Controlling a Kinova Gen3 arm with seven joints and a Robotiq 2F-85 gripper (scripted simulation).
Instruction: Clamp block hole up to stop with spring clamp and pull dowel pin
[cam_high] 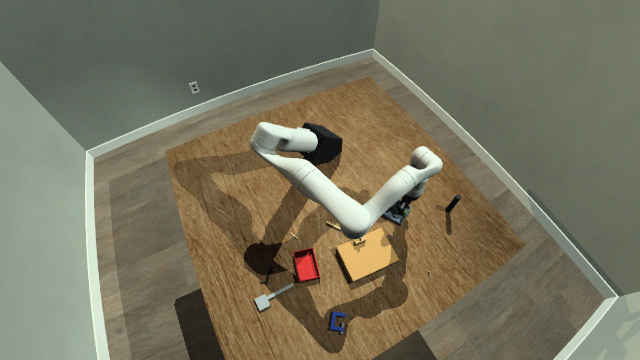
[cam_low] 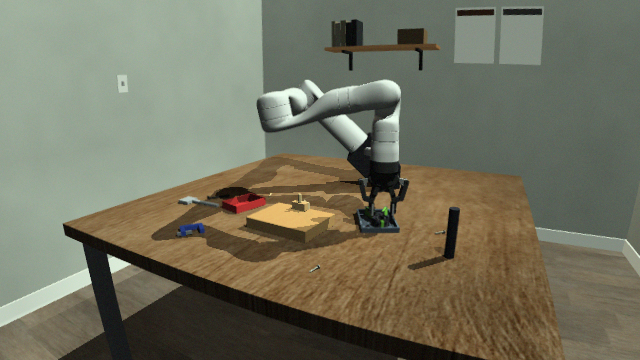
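Note:
The tan bench board [cam_low: 290,220] lies mid-table and also shows in the overhead view [cam_high: 367,254]. The small wooden block [cam_low: 300,205] sits near the board's far edge with its dowel pin [cam_low: 300,196] standing up in it. The block shows small in the overhead view [cam_high: 359,242], where the arm partly covers it. I cannot make out the stop or anything loose beside the block. The spring clamp [cam_low: 380,216], black and green, lies in a grey tray [cam_low: 378,223] to the right of the board. My gripper [cam_low: 382,210] points straight down into that tray. Its fingers are partly open and straddle the clamp.
A red bin [cam_high: 306,265], a grey hammer-like tool [cam_high: 271,296] and a blue C-shaped piece [cam_high: 333,321] lie left of and in front of the board. A black cylinder [cam_low: 452,232] stands upright to the right. A small screw [cam_low: 314,268] lies near the front. Two loose wooden sticks [cam_high: 333,225] lie behind the board.

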